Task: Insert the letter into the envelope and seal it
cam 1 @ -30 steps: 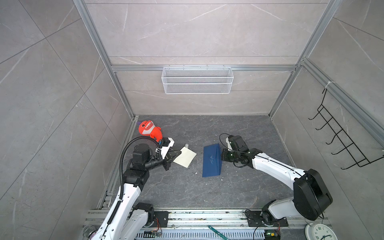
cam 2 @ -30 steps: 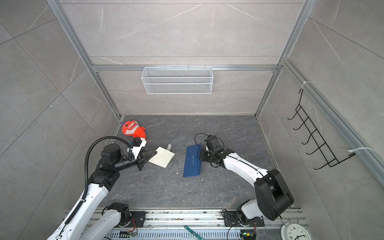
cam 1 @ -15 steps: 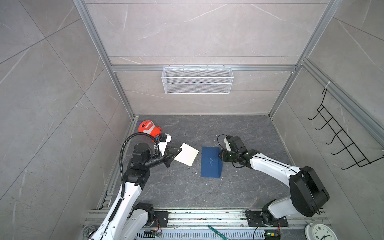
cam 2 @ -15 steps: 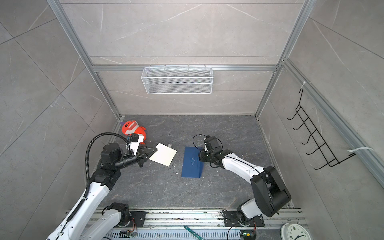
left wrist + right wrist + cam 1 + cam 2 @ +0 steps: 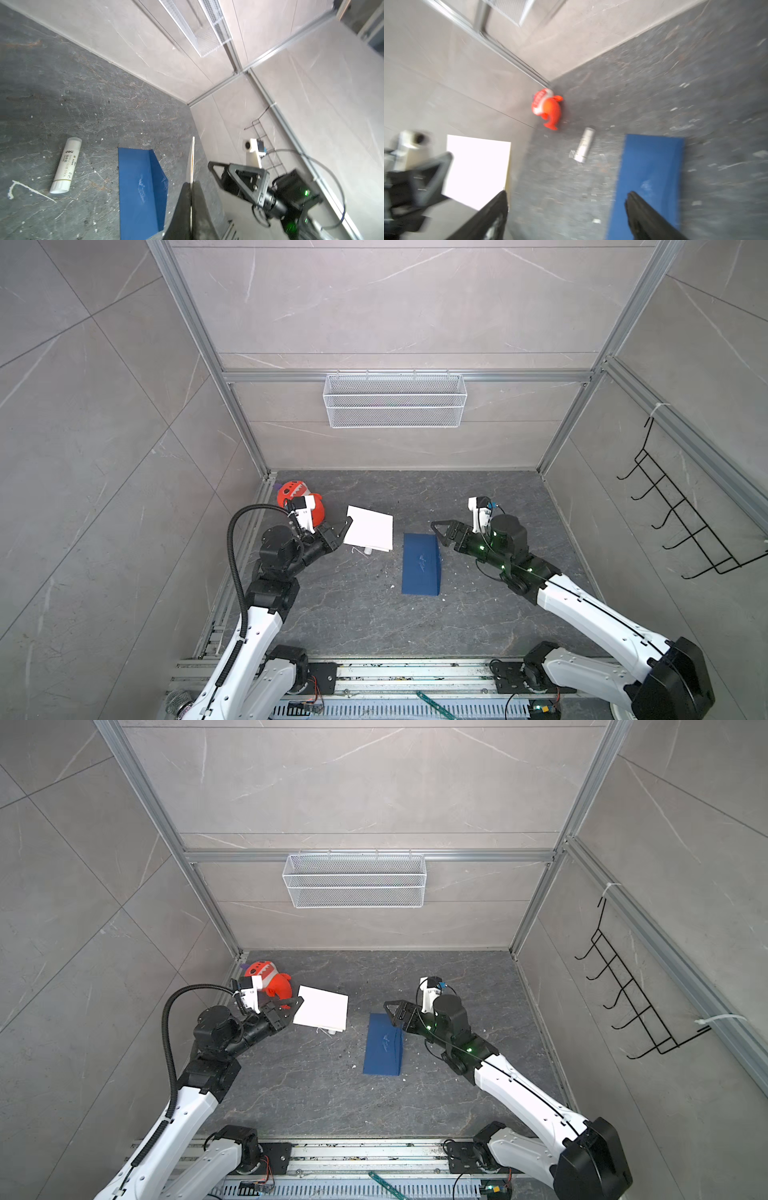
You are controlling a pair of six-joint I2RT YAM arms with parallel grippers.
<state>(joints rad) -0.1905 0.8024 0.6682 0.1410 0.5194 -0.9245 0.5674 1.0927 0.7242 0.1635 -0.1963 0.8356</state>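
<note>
Left gripper (image 5: pixel 345 528): jaws closed tight on the left edge of the letter (image 5: pixel 370 527). The sheet sits left of centre in both top views, showing a plain white face. In the left wrist view it appears edge-on (image 5: pixel 192 160), pinched between the fingers (image 5: pixel 182 207).

Right gripper (image 5: pixel 439 536): jaws spread wide and holding nothing, confirmed in the right wrist view (image 5: pixel 566 207). It is over the upper right corner of the envelope (image 5: pixel 420 564); it does not touch it.

The envelope lies on the floor at centre frame, long axis vertical, with the flap along its right side partly raised.

A glue stick (image 5: pixel 65 166) lies on the floor between letter and envelope, mostly hidden beneath the sheet in the top views. A red toy (image 5: pixel 297 497) lies at the floor's upper left corner.
</note>
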